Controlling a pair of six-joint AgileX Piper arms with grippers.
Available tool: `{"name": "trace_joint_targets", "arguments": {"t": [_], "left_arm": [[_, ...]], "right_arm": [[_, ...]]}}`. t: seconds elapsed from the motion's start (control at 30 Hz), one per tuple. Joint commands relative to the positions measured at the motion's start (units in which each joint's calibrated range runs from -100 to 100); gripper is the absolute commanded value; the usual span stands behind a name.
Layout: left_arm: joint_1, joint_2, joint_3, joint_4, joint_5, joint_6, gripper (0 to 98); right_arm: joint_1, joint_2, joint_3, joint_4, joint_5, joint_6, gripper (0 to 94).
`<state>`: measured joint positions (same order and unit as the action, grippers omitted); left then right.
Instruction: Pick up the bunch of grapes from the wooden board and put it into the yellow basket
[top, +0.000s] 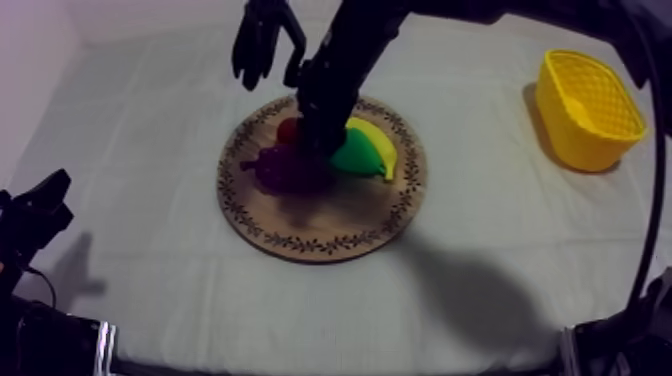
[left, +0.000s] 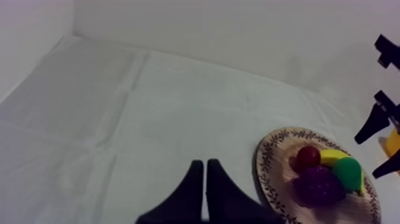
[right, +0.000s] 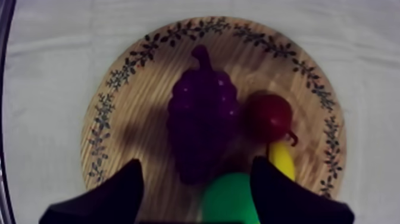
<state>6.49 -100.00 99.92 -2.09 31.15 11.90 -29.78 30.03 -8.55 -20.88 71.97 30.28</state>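
The purple bunch of grapes (right: 202, 128) lies on the round wooden board (right: 128, 128), with a small red fruit (right: 269, 116), a banana (right: 281, 159) and a green pear (right: 229, 196) beside it. My right gripper (right: 197, 164) hangs open just above the board, one finger at each side of the near end of the grapes and the pear. From the top, the right gripper (top: 312, 140) sits over the grapes (top: 285, 168) on the board (top: 320, 245). My left gripper (top: 45, 200) rests at the table's left edge, its fingers shut together (left: 204, 164). The grapes (left: 318, 184) show past it.
The yellow basket (top: 588, 110) stands at the far right of the table, apart from the board. The right arm (top: 360, 40) reaches in from the upper right over the board. Bare cloth lies between the board and the basket.
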Motion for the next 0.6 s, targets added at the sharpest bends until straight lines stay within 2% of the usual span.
{"name": "trace_joint_targets", "arguments": {"t": [0.0,0.57], "left_arm": [[0.0,0.0,0.0,-0.04,0.0,0.0,0.1],[0.0,0.0,0.0,-0.04,0.0,0.0,0.1]], "right_arm": [[-0.2,1.1,0.1,-0.3,0.2,0.7,53.1],[-0.9,10.2,-4.5,-0.8,-0.1,2.0,52.5]]}}
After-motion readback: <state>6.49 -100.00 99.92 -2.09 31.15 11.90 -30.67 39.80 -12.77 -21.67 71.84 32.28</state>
